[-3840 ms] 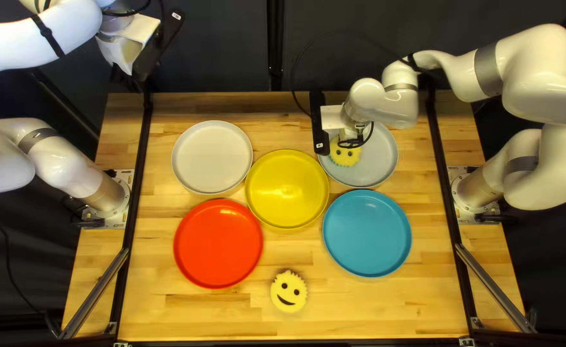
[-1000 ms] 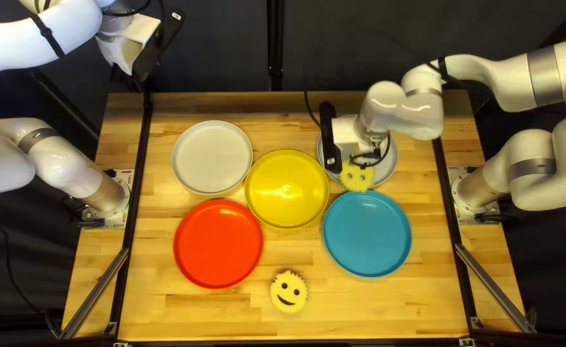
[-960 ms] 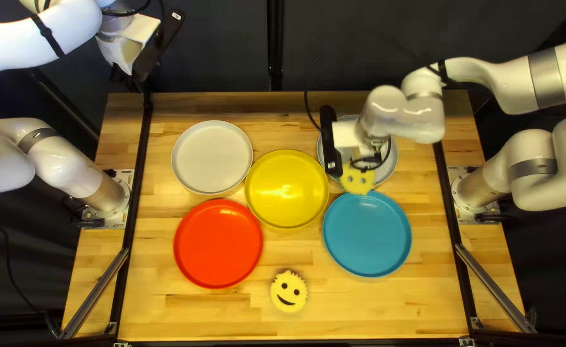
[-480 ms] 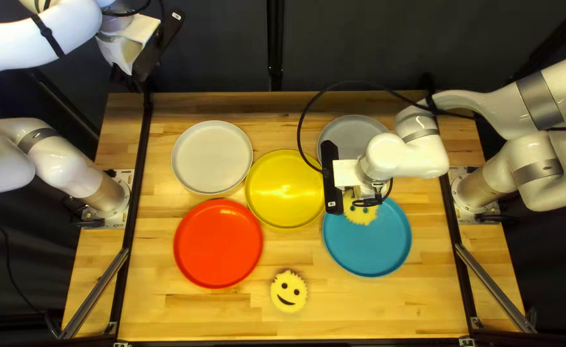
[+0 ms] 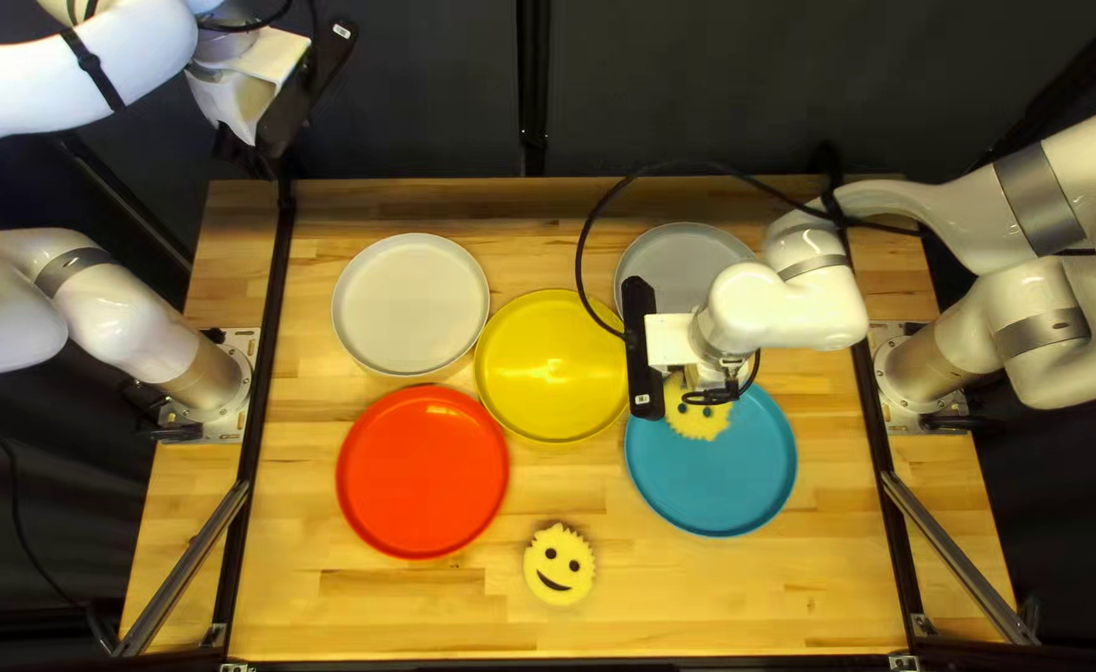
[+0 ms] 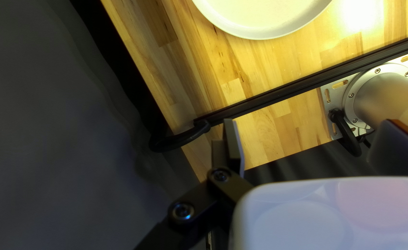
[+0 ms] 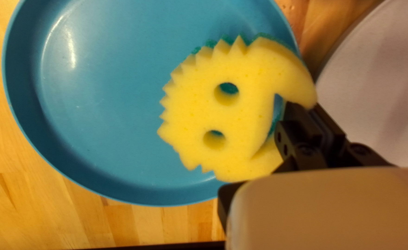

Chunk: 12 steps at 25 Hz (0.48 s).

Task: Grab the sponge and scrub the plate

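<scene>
Listing for you: smiley-face sponge (image 7: pixel 241 111), picked up, pinched in right gripper (image 7: pixel 300 110) over blue plate (image 5: pixel 722 492), right of top left view; scrubbing seemingly unfinished; left gripper (image 6: pixel 309 123), wide, empty.

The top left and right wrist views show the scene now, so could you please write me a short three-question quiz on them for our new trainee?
1. True or false: the right claw holds a sponge over the blue plate.
2. Where does the other sponge lie?
a) on the red plate
b) on the bare tabletop
c) on the yellow plate
3. Put these in order from left to right in the top left view: the blue plate, the red plate, the yellow plate.

Key: 1 true; 2 b; 3 red, yellow, blue.
</scene>
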Motion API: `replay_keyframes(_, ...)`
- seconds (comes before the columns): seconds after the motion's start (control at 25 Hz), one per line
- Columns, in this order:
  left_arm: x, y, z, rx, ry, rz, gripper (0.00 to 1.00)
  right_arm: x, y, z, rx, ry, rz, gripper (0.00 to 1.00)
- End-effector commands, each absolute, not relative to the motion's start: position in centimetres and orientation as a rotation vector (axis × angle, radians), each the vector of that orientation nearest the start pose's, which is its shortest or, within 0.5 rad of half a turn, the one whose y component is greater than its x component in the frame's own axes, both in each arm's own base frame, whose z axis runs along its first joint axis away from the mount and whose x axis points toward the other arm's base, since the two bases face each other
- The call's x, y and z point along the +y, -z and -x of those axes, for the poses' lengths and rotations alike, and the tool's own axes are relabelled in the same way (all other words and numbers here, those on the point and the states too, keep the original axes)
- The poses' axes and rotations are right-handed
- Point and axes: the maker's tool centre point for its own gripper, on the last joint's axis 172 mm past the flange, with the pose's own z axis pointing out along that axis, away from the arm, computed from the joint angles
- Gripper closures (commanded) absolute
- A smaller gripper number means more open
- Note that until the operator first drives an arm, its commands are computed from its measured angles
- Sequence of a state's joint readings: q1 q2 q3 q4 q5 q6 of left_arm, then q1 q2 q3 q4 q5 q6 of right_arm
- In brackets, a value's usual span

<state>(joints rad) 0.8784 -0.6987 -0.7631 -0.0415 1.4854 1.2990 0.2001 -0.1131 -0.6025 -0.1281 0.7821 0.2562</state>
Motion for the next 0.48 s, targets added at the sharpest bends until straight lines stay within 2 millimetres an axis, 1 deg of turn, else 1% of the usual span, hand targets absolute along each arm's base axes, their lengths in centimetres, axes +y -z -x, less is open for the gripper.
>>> replay_keyframes(0.04,20.6,-28.9,-18.5,0.658,0.041,3.113,0.00,7.4,-7.1,-36.2,-0.073,-0.066,3.253,1.00)
replay_keyframes(0.16,20.6,-28.9,-18.5,0.658,0.041,3.113,0.00,9.2,-6.8,-36.1,-0.085,-0.071,3.259,1.00)
replay_keyframes(0.28,20.6,-28.9,-18.5,0.658,0.041,3.113,0.00,10.3,-6.5,-36.3,-0.098,-0.076,3.264,1.00)
replay_keyframes(0.4,20.6,-28.9,-18.5,0.658,0.041,3.113,0.00,10.5,-6.1,-36.7,-0.104,-0.083,3.268,1.00)
replay_keyframes(0.48,20.6,-28.9,-18.5,0.658,0.041,3.113,0.00,10.0,-5.6,-37.1,-0.106,-0.090,3.268,1.00)
